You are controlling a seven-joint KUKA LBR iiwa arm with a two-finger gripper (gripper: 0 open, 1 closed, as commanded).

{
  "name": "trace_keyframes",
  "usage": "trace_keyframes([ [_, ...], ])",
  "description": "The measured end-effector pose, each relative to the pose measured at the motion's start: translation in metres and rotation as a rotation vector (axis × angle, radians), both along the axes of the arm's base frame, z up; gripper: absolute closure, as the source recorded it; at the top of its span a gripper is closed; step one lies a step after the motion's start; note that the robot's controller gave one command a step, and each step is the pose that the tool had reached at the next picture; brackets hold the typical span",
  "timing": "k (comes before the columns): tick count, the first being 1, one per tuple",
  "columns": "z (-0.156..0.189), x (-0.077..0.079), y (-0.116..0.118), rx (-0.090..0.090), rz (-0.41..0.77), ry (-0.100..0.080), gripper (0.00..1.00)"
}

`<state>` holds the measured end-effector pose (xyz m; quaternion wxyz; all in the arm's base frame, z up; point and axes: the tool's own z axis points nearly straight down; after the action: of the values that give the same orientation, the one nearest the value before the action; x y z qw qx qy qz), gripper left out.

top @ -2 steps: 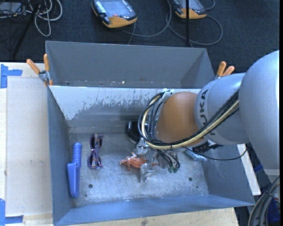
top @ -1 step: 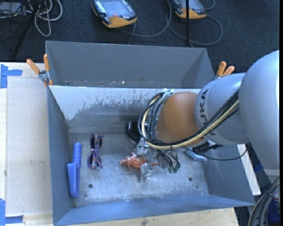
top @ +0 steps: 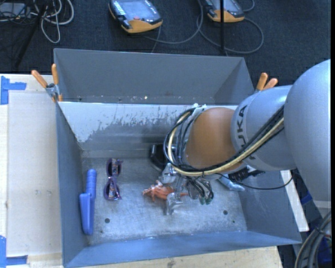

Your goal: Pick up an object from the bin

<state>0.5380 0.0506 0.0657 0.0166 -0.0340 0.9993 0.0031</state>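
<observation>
Small orange-red lumpy thing (top: 155, 191), one of it, lies mid-floor just left of the hand (top: 174, 201). Contact can't be made out, and whether the hand is spread or pressed together I cannot tell. Behind the hand, one black object (top: 155, 154) sits against the back slope of the grey metal bin (top: 156, 121). To the right, under the arm, lies one pale blue piece (top: 234, 184). Further left is one pair of purple sunglasses (top: 113, 180), then one long blue plastic tool (top: 88, 202) along the left wall. There's bare floor between sunglasses and orange thing, and along the front wall.
</observation>
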Motion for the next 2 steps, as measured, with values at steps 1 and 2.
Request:
trace_keyframes([
  [1,0.0048,0.0004,0.0001,-0.002,0.002,0.011,1.00],
  [2,0.0086,-0.0002,0.0002,-0.003,0.002,0.017,1.00],
])
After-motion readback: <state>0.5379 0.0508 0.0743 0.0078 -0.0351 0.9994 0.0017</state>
